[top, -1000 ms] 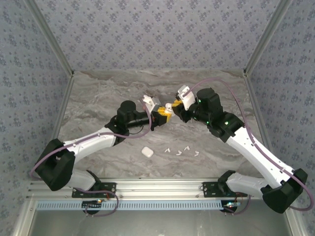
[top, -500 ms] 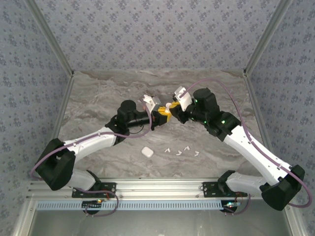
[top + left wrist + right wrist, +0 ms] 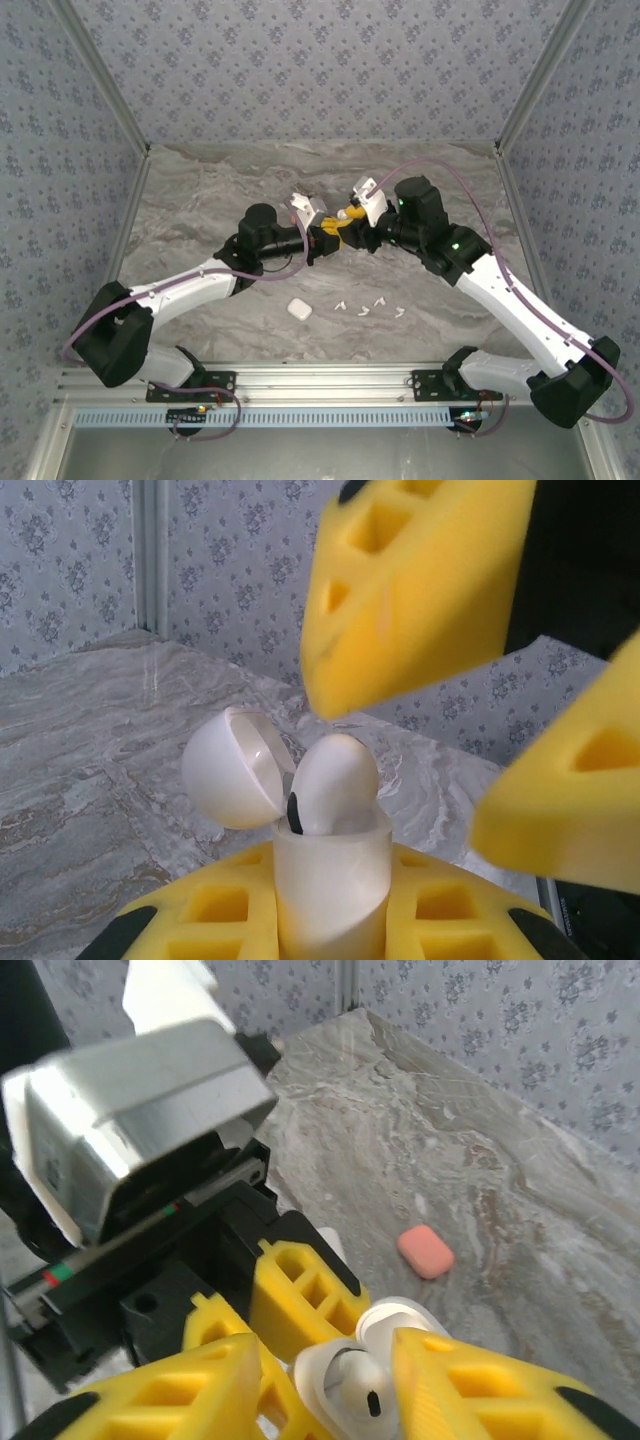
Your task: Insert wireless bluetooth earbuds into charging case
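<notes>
Earbud seated head-out in the open charging case, held above mid-table between the two grippers.

The left gripper is clenched on the charging case, whose long axis runs along the fingers, mouth facing away from the wrist toward the right gripper. The lid is swung back to the left in the left wrist view. The earbud lies along that same axis, stem in the well, rounded head poking out. The right gripper's fingers are spread, standing either side of the earbud. Bare marble table surrounds the meeting point, walls well apart. Near the front edge lie four loose earbuds and a closed white case; a coral-red case rests farther back.
</notes>
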Action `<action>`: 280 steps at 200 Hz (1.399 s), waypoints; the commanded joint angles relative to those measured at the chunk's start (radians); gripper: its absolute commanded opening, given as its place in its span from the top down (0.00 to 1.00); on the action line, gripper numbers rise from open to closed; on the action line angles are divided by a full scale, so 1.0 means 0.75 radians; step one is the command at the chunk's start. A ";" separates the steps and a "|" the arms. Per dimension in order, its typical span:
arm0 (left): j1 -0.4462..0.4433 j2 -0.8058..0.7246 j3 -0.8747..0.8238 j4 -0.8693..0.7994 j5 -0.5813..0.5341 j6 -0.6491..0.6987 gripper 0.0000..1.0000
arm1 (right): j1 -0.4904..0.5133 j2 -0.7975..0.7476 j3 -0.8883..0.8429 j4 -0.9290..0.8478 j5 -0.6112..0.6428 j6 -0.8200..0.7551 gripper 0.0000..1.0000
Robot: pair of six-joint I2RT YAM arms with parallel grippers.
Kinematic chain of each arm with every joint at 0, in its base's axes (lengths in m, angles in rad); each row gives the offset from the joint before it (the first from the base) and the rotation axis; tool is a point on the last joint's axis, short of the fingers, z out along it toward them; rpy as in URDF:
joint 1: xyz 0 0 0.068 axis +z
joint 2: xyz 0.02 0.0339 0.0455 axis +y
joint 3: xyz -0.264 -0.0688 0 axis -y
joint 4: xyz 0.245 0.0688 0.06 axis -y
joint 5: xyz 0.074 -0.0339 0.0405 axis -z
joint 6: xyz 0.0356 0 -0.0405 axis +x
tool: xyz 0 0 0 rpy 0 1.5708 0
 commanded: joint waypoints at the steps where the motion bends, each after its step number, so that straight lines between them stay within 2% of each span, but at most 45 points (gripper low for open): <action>1: 0.003 -0.010 0.016 0.093 0.011 -0.029 1.00 | -0.048 -0.054 0.102 -0.005 -0.094 0.054 0.50; 29: 0.003 -0.022 0.000 0.144 0.005 -0.053 1.00 | -0.173 -0.076 0.131 -0.011 -0.211 0.164 0.31; 68: 0.010 -0.058 -0.036 0.239 -0.024 -0.077 1.00 | -0.382 -0.043 0.093 0.050 -0.526 0.381 0.00; 91: 0.012 -0.078 -0.038 0.258 -0.024 -0.082 1.00 | -0.425 0.019 0.077 0.076 -0.684 0.478 0.00; 119: 0.013 -0.089 -0.020 0.248 -0.009 -0.076 1.00 | -0.409 0.100 0.069 0.112 -0.816 0.551 0.00; 202: 0.014 -0.074 0.004 0.214 -0.001 -0.072 1.00 | -0.304 0.196 0.159 -0.037 -0.918 0.445 0.02; 230: 0.013 -0.074 0.010 0.174 -0.013 -0.055 1.00 | -0.297 0.180 0.182 -0.095 -0.904 0.398 0.07; 280: 0.013 -0.082 0.004 0.146 -0.040 -0.041 1.00 | -0.297 0.123 0.173 -0.152 -0.865 0.341 0.08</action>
